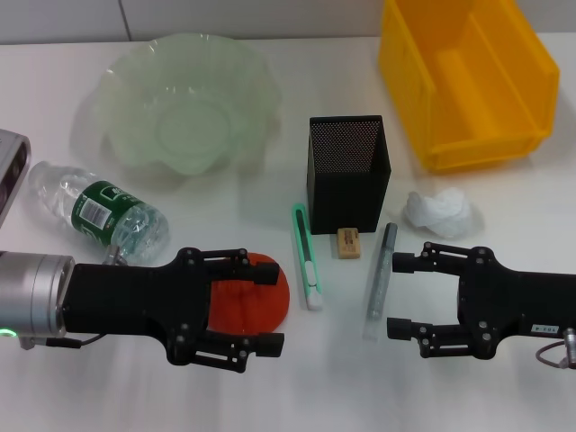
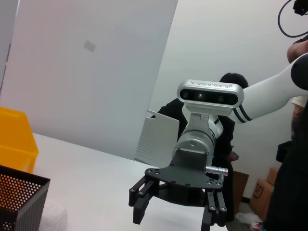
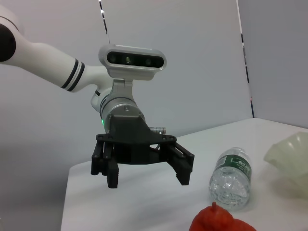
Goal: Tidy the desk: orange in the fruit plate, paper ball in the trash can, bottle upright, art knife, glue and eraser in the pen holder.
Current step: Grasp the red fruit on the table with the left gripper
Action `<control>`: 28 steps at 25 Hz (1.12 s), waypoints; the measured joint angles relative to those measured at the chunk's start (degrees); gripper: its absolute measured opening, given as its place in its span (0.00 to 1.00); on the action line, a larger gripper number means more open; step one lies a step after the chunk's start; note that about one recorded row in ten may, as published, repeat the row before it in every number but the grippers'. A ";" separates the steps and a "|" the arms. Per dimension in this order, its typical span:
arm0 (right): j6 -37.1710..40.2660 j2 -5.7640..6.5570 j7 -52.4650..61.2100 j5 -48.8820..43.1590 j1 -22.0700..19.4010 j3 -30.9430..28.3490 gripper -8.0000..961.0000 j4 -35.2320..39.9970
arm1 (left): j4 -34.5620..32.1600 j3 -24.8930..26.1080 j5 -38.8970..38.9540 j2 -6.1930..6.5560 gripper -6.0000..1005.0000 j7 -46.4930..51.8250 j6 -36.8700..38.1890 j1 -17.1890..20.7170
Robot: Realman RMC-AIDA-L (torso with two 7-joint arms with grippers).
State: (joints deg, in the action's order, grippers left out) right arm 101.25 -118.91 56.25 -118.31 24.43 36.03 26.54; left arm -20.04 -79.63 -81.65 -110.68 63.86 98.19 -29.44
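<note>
The orange lies on the white desk, and my left gripper hovers open over it, a finger on each side. In the right wrist view that gripper hangs above the tabletop, apart from the orange. My right gripper is open beside the glue. The art knife and the eraser lie in front of the pen holder. The paper ball sits right of it. The bottle lies on its side. At the back are the fruit plate and the trash can.
A grey device pokes in at the desk's left edge beside the bottle. In the left wrist view a person sits behind my right arm, beyond the desk.
</note>
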 joint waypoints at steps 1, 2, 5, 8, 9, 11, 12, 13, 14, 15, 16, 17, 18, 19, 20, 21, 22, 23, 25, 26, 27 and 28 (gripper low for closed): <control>0.00 0.00 0.00 0.00 0.00 0.00 0.84 0.00 | 0.00 0.00 0.00 0.00 0.80 0.02 0.00 0.00; 0.00 0.00 0.00 0.00 0.00 0.00 0.84 0.00 | 0.00 0.05 0.00 0.01 0.80 0.03 0.02 0.00; 0.00 0.01 0.00 0.00 0.04 0.00 0.84 0.00 | -0.07 0.47 0.00 0.02 0.79 0.02 0.07 0.00; 0.00 0.07 0.00 0.00 0.07 0.00 0.84 0.00 | -0.08 0.70 -0.01 0.06 0.78 -0.06 -0.20 0.00; 0.00 0.07 0.00 0.00 0.07 0.00 0.84 0.00 | -0.11 0.95 0.00 0.23 0.78 -0.18 -0.65 0.00; 0.01 0.08 0.00 0.00 0.09 0.00 0.84 0.00 | -0.14 1.21 -0.01 0.32 0.78 -0.28 -1.02 0.00; 0.04 0.10 0.00 0.00 0.09 -0.01 0.84 0.00 | -0.31 2.02 -0.02 0.64 0.78 -0.42 -2.06 0.04; 0.14 0.13 0.00 0.00 0.09 -0.01 0.84 0.00 | -0.76 2.77 -0.07 1.02 0.77 -0.45 -3.50 0.22; 0.23 0.17 0.00 0.00 0.09 0.00 0.84 0.00 | -1.04 2.90 -0.12 1.15 0.77 -0.45 -4.35 0.33; 0.29 0.22 0.01 0.00 0.10 -0.01 0.84 0.00 | -1.47 2.92 -0.20 1.30 0.77 -0.42 -5.64 0.48; 0.35 0.24 0.10 0.00 0.13 0.00 0.84 0.00 | -1.79 2.88 -0.50 1.33 0.77 -0.36 -6.74 0.57; 0.34 0.27 0.23 0.00 0.15 0.00 0.84 0.00 | -1.95 2.98 -1.15 1.31 0.77 -0.26 -7.66 0.60; 0.30 0.27 0.31 0.00 0.18 0.00 0.84 0.00 | -2.12 3.25 -2.21 1.19 0.77 -0.11 -8.82 0.55; 0.23 0.27 0.36 0.00 0.20 0.00 0.84 0.00 | -2.18 3.57 -3.30 1.05 0.76 0.09 -9.83 0.47; 0.17 0.27 0.42 0.00 0.22 0.00 0.84 0.00 | -2.22 3.86 -4.14 0.93 0.76 0.26 -10.61 0.39; 0.14 0.27 0.51 0.00 0.28 0.00 0.84 0.00 | -2.26 4.16 -5.32 0.73 0.76 0.60 -11.74 0.20; 0.12 0.27 0.60 0.00 0.30 0.00 0.84 0.00 | -2.26 4.26 -5.83 0.67 0.76 0.78 -12.26 0.15; 0.11 0.31 0.77 0.00 0.35 0.00 0.84 0.00 | -2.26 4.40 -6.34 0.55 0.76 0.97 -12.84 0.06; 0.07 0.41 1.09 0.00 0.43 0.00 0.84 0.00 | -2.27 4.49 -7.10 0.38 0.75 1.10 -14.14 0.04; 0.04 0.43 1.23 0.01 0.48 0.00 0.84 0.01 | -2.28 4.43 -7.41 0.21 0.75 1.12 -15.37 0.04; 0.02 0.45 1.29 0.01 0.51 0.00 0.84 0.04 | -2.28 4.43 -7.41 0.21 0.75 1.12 -15.37 0.04; 0.01 0.45 1.32 0.00 0.53 -0.03 0.84 0.05 | -2.28 4.43 -7.41 0.21 0.75 1.12 -15.37 0.04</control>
State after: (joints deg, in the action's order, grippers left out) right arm 101.26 -118.47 57.57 -118.30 24.97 36.01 26.59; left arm -22.32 -75.19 -89.06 -110.47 64.98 82.82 -29.40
